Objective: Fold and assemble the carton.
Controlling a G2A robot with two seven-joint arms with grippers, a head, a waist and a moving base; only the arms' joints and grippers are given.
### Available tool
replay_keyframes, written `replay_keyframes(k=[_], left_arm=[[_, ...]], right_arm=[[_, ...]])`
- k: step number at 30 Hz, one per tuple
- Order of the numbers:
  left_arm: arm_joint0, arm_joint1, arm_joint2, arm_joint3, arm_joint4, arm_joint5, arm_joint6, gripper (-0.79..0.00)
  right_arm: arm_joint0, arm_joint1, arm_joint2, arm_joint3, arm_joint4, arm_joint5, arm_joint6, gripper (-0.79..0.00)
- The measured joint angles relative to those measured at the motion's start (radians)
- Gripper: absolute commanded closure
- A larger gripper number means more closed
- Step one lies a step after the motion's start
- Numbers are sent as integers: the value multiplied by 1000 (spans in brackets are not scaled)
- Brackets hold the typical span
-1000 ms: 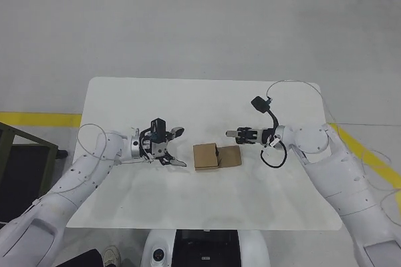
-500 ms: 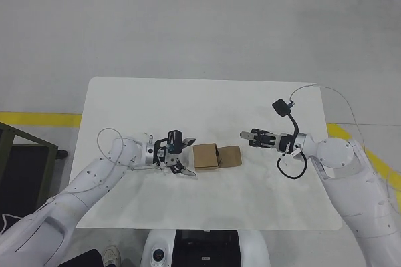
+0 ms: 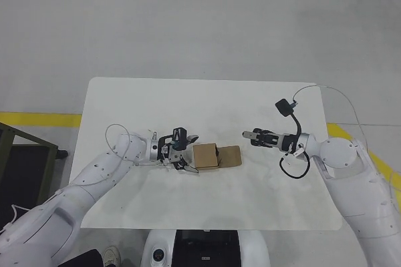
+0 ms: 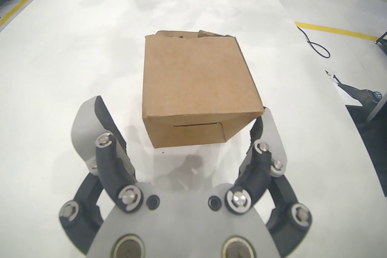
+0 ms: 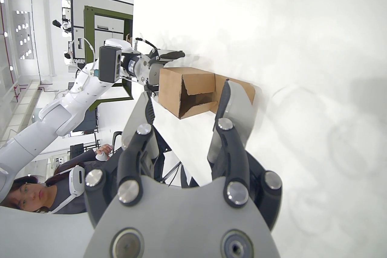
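Carton point(image 3: 206, 156) of brown cardboard lies on its side at the middle of the white table point(image 3: 267, 200), with its closed, slotted end towards the left gripper point(image 3: 191, 154) and its open mouth towards the right gripper point(image 3: 247, 134). The left gripper's fingers are spread wide to either side of the closed end, one fingertip point(image 4: 267, 126) right at the carton's corner, and they clamp nothing. The right gripper, its fingers also apart and empty, hovers near the lid flap point(image 3: 230, 156), which lies flat on the table beyond the mouth. An inner flap point(image 5: 198, 83) looks partly folded in. The step in hand appears to be closing the open end. The next move likely calls for the right gripper to lift the lid flap and tuck it in while the left gripper braces the carton against sliding.
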Motion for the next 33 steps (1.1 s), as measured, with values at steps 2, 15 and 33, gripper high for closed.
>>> replay_keyframes(k=[2, 15, 33], left_arm=[[-5, -4, 5, 4, 2, -5, 6, -785], [-21, -23, 17, 35, 10, -10, 31, -711], [-28, -31, 9, 51, 19, -20, 62, -616]], right_arm=[[-1, 1, 2, 0, 1, -1, 0, -385], [-21, 7, 11, -11, 5, -2, -5, -382], [-16, 11, 10, 47, 47, 18, 32, -376]])
